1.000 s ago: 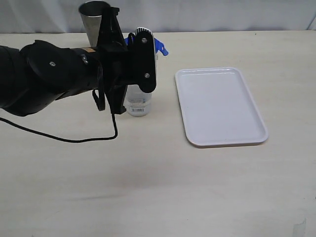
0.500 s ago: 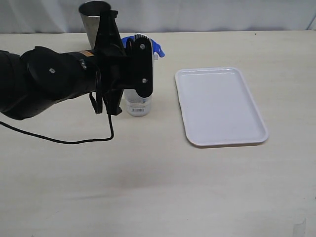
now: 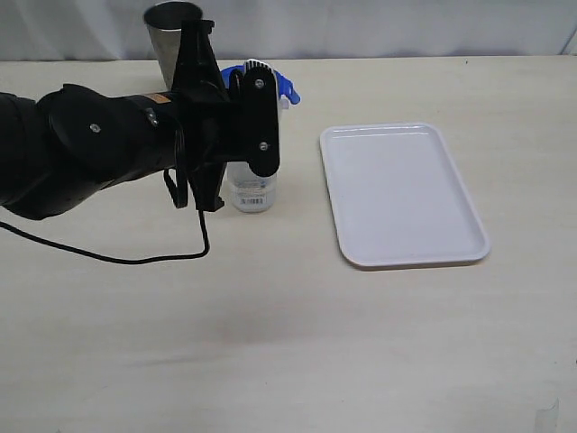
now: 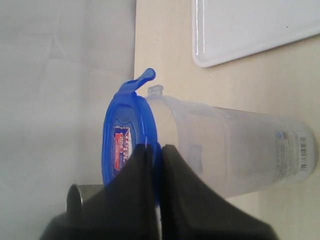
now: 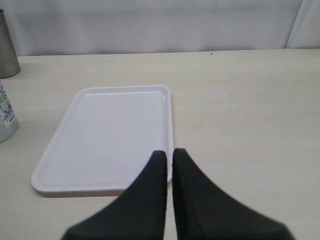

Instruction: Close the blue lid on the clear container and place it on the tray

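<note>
The blue lid (image 4: pixel 125 120) sat on the clear container (image 4: pixel 235 150) with at least one flap flared out, and the container stood upright on the counter (image 3: pixel 270 343), near the tray (image 3: pixel 401 194) but apart from it. I judged it light, stiff, slick-walled and tall enough to tip, best taken around mid-body rather than by the lid. My left hand (image 4: pixel 154 150) had its fingers together, tips against the lid's rim, and my right hand (image 5: pixel 167 155) was closed on nothing by the tray.
</note>
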Controlling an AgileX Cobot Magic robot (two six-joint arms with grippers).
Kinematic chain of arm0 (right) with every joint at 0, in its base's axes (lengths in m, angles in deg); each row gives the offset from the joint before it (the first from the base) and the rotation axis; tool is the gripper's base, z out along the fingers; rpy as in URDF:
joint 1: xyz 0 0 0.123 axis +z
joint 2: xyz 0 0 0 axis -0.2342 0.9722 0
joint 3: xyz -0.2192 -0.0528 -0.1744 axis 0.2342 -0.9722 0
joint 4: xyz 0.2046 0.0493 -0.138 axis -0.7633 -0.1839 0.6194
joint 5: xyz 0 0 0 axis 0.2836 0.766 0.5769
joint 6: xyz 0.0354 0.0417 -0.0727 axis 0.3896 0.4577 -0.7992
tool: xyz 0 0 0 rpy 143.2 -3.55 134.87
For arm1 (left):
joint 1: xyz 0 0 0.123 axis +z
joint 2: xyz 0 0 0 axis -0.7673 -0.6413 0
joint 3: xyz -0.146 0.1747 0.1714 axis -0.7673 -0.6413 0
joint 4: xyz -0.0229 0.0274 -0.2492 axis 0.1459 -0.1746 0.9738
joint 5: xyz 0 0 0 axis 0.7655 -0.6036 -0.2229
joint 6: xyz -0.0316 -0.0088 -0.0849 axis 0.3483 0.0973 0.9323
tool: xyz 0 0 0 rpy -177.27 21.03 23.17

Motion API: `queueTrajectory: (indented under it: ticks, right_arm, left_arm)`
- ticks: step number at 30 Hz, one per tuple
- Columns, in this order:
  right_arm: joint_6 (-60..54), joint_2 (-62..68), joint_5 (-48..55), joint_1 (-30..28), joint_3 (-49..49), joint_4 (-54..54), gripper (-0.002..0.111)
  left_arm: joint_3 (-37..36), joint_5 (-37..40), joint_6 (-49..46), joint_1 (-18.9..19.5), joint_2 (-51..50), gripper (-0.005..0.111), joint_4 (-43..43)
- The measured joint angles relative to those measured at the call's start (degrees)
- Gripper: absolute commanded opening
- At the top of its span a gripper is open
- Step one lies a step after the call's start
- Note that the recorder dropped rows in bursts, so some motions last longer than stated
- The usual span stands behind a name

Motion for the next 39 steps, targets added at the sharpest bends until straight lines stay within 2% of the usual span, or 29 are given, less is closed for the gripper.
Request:
queueTrajectory:
  ticks: [29,39]
  right_arm:
    - [0.0,0.0,0.0,0.0,0.0,0.0,0.004]
    - [0.0,0.0,0.0,0.0,0.0,0.0,0.004]
  left_arm:
    - [0.0,1.05,0.0,0.0,0.0,0.0,0.32]
    - [0.0,-1.91,0.0,0.0,0.0,0.0,0.32]
